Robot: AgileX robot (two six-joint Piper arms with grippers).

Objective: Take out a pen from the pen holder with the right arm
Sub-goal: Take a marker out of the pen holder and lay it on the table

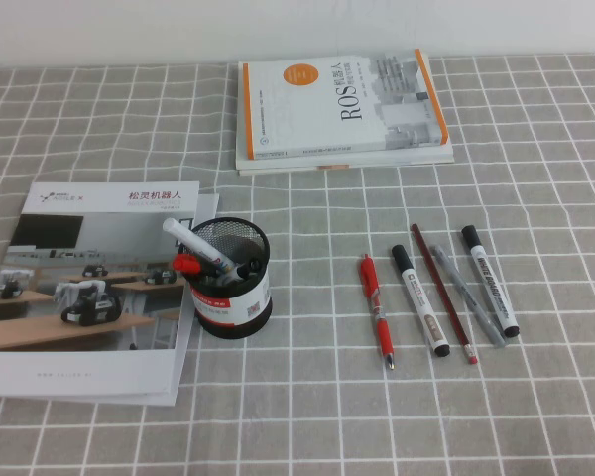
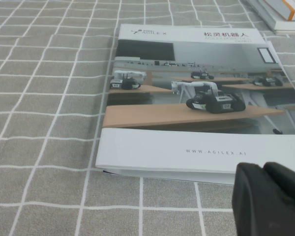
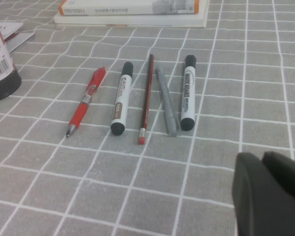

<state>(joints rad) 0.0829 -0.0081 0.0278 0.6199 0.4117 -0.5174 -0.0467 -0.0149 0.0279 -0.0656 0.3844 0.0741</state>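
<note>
High view: pen holder [image 1: 232, 297] sits at 7 o'clock of centre, holding a white marker [image 1: 191, 239] and a red-capped pen [image 1: 185, 263]. Brochure [image 1: 79, 288] lies just beside it at 9 o'clock, books [image 1: 342, 109] at 12, five loose pens [image 1: 421, 300] at 3.

Left wrist view: left gripper [image 2: 265, 196] is over the checked cloth [image 2: 39, 147] by the brochure's edge; open or closed, cannot tell.

Right wrist view: right gripper [image 3: 263, 191] is closed, empty, near the loose pens and well apart from the pen holder.

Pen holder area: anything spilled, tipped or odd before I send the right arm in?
Nothing stands out. The holder stands upright at the brochure's right edge, pens leaning inside; five more lie in a neat row to its right. The right gripper, shut, hangs near that row; the left gripper by the brochure's near edge.
</note>
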